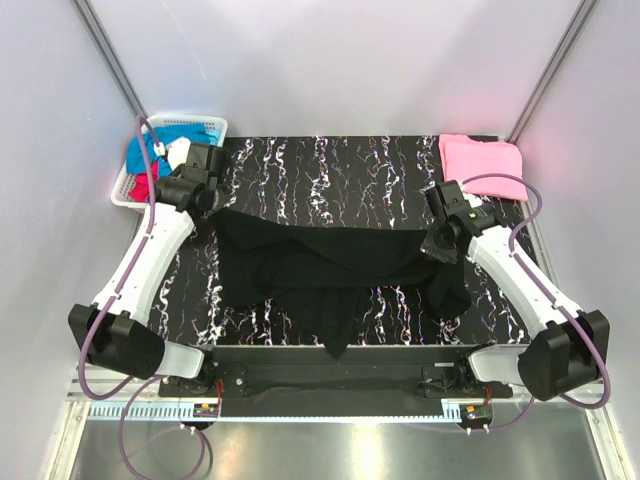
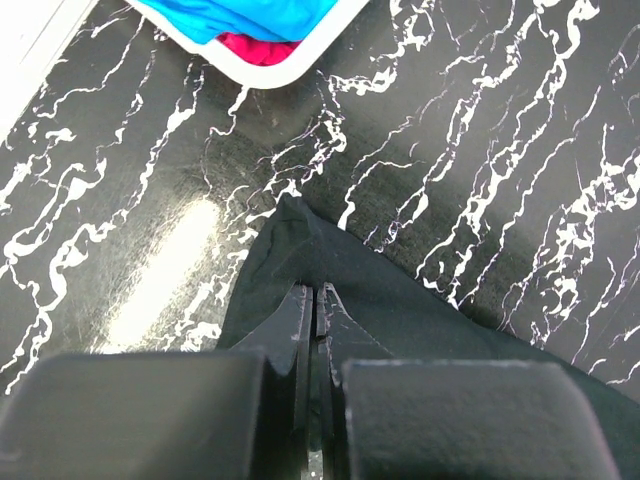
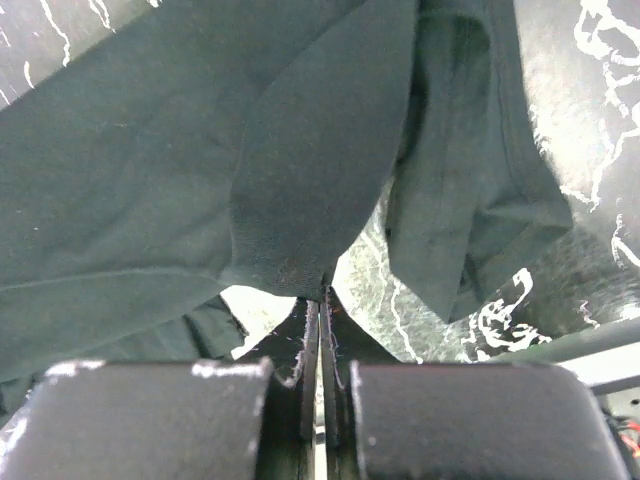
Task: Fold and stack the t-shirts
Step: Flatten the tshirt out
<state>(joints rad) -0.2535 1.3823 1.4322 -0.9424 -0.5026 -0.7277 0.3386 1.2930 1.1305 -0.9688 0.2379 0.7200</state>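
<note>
Black shirt: The big black soft cloth t-shirt (image 1: 330, 270) lies crumpled in the middle of the black bench with white wiggly streaks (image 1: 350, 160). It is pulled out between the two arms. One floppy part points toward the near edge.
Left pincer: The left pincer (image 2: 315, 295) is pressed together on a pointy corner of the black shirt, near the basket.
Right pincer: The right pincer (image 3: 322, 300) is pressed together on a fold at the shirt's right side. More cloth hangs in a bunch next to it.
Other shirts: A folded pink cloth t-shirt (image 1: 483, 165) sits at the far right corner of the bench. A bright blue cloth t-shirt (image 1: 137, 155) and a red cloth t-shirt (image 1: 143, 187) lie in the white slotted plastic basket (image 1: 218, 124) at the far left.
Slip worry: Each pincer pinches only a small bit of cloth. A hard or quick pull may tug a corner free, and the shirt would flop down.
Messy fold worry: The shirt is not flat. Folding it now may trap wrinkles and a sleeve inside, so the fold comes out lumpy.
Bump worry: The left arm is just beside the basket. A wide swing may knock it.
Snag worry: The floppy part near the arm bases may catch there if it is dragged.
</note>
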